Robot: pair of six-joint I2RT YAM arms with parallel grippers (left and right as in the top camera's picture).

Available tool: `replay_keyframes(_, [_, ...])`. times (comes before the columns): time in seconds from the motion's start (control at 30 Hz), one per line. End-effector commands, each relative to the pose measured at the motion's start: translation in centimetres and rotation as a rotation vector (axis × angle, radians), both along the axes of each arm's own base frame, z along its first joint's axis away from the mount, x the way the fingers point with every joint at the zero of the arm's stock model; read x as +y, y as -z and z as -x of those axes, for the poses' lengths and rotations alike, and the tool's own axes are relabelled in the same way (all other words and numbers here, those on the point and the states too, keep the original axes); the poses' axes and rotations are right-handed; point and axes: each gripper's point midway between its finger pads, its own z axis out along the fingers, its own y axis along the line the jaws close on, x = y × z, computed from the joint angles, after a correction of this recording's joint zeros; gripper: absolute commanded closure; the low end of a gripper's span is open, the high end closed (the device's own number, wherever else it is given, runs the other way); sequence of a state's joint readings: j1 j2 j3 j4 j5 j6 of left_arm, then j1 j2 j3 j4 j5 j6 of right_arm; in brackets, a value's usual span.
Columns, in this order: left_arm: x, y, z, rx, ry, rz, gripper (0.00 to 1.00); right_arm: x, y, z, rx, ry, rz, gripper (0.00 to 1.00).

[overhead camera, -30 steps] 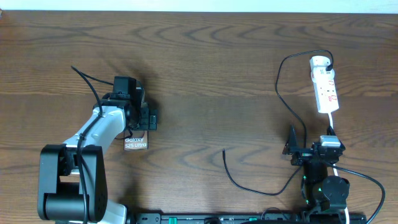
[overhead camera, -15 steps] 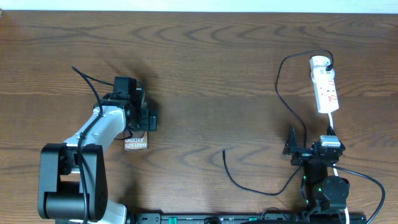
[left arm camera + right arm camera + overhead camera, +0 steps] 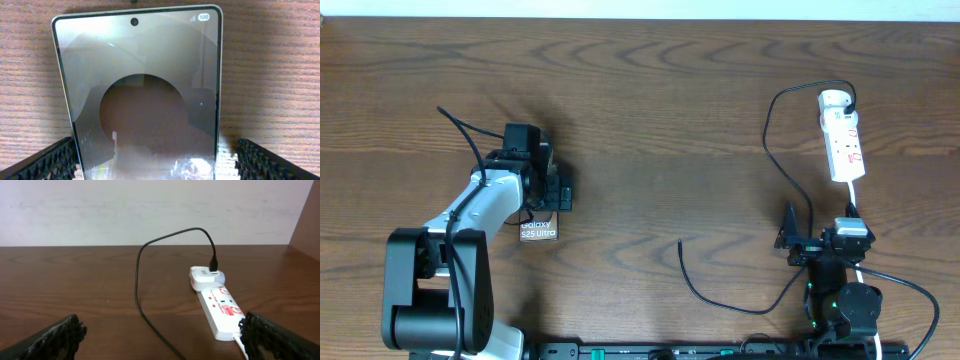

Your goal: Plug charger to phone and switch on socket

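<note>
Step in hand: securing the phone (image 3: pixel 137 90), flat on the table's left side. The left gripper (image 3: pixel 152 162) straddled its middle, jaws open, unclamped. The right gripper (image 3: pixel 162 340) was wide open, empty. Next move, by judgement: grasp the charger (image 3: pixel 681 250) tip, well apart from phone and socket (image 3: pixel 842 140)

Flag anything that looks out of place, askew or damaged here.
Nothing looks damaged or spilled. The charger is simply not in the phone yet: its free tip lies loose on the table, well apart from it.
</note>
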State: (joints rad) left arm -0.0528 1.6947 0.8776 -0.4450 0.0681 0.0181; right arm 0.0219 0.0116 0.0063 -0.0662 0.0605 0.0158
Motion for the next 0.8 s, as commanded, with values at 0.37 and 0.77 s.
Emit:
replay_keyframes(0.37, [0.24, 0.99, 1.01, 0.043, -0.018, -0.009, 0.02, 0.31, -0.01, 0.03, -0.002, -0.009, -0.012, 0.01])
replay_keyframes(0.77, [0.44, 0.99, 1.01, 0.043, -0.017, -0.020, 0.10, 0.31, -0.01, 0.03, -0.002, -0.009, -0.012, 0.01])
